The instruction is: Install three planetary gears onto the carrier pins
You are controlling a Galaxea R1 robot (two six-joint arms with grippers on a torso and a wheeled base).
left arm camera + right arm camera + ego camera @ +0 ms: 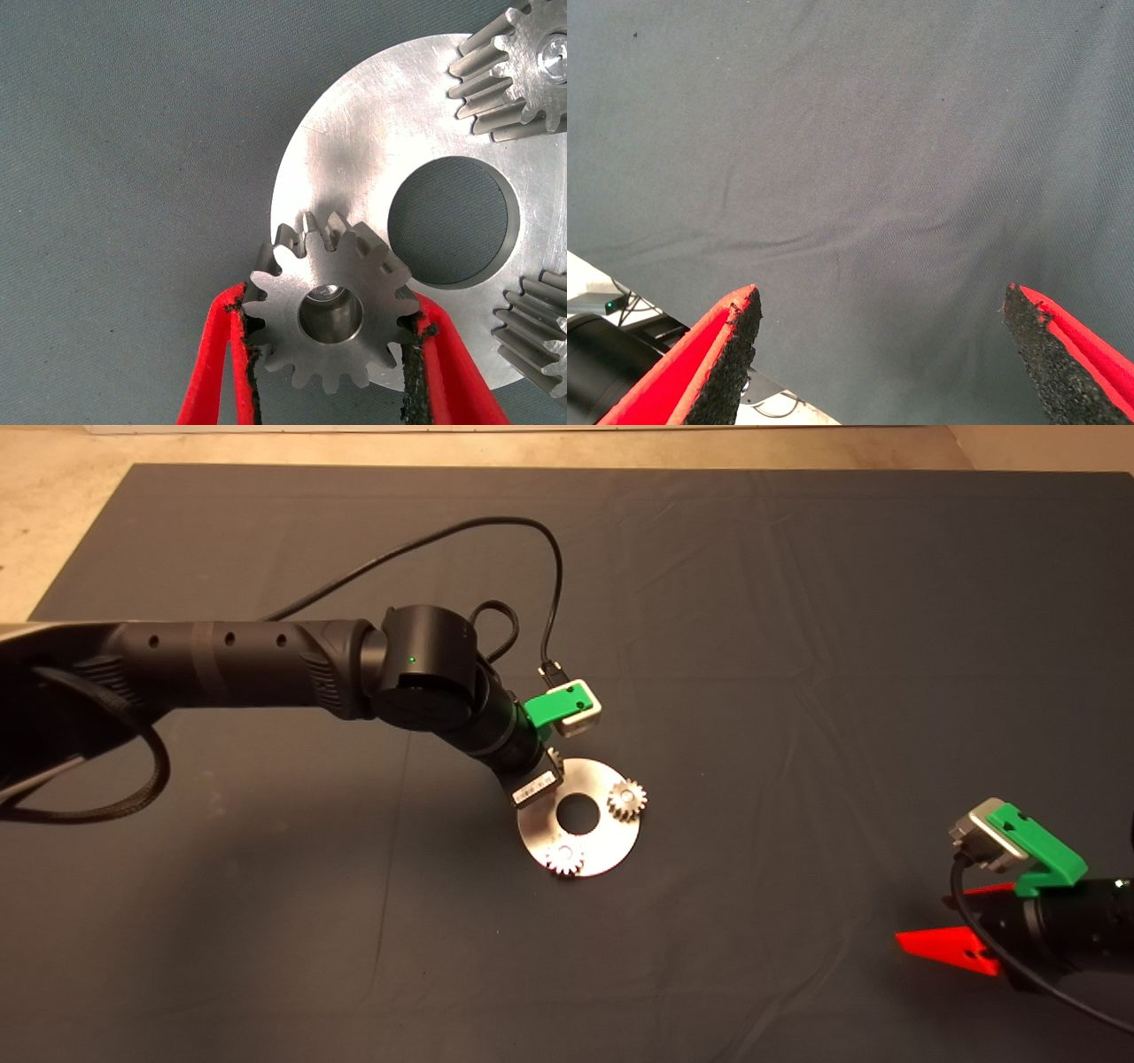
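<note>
My left gripper [330, 308] is shut on a planetary gear [330, 314], held flat over the rim of the round silver plate [354, 159]. Something silvery shows through the gear's bore; I cannot tell whether the gear rests on a pin. Two more gears [523, 71] [542, 335] sit on the plate, seen from above as gears [627, 799] [564, 858] on the plate [611, 840]. A carrier pin [554, 55] shows in one gear's centre. In the head view the left wrist hides the held gear. My right gripper [881, 305] is open over bare mat at the lower right [921, 921].
The left arm [266, 664] reaches in from the left, its black cable [549, 558] looping above the wrist. The dark mat [797, 646] is wrinkled, and pale floor [53, 514] shows past its far left edge.
</note>
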